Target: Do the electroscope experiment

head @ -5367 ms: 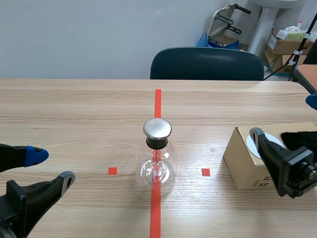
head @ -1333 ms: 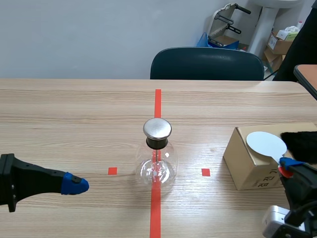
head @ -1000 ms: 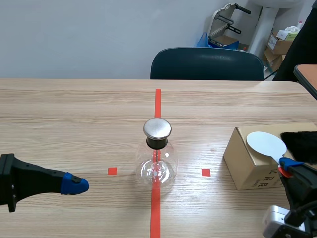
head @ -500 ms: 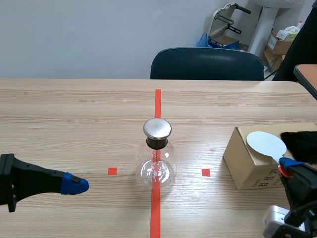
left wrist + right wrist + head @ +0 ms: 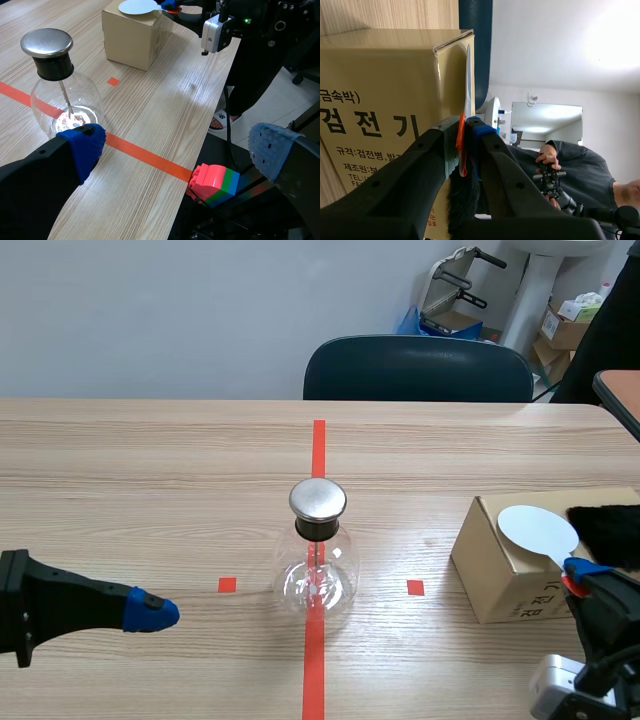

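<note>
— Electroscope (image 5: pixel 318 560) test: report what stands where, left side first.

— Left gripper (image 5: pixel 177 150): low over the near left of the table, jaws wide apart, holding nothing. Its blue tip points toward the flask but is apart from it.

— And the instrument itself?

— Upright in the middle of the table, on the red tape line. The metal cap (image 5: pixel 318 498) is seated in the neck and nothing is touching it.

— Further right?

— A cardboard box (image 5: pixel 500 575) sits near the right edge. The white disc (image 5: pixel 538 530) is held just above its top, with a black fur cloth (image 5: pixel 605 528) just beside it on the same box.

— Right gripper?

— Right gripper (image 5: pixel 590 575): at the near side of the box, jaws closed on a thin orange-red strip. The wrist view shows that strip edge-on, so I take it, not with certainty, to be the disc's handle.

— Progress?

— Early, in my judgement. The disc is gripped and just lifted. Rubbing it on the fur and carrying it to the cap both remain.
</note>
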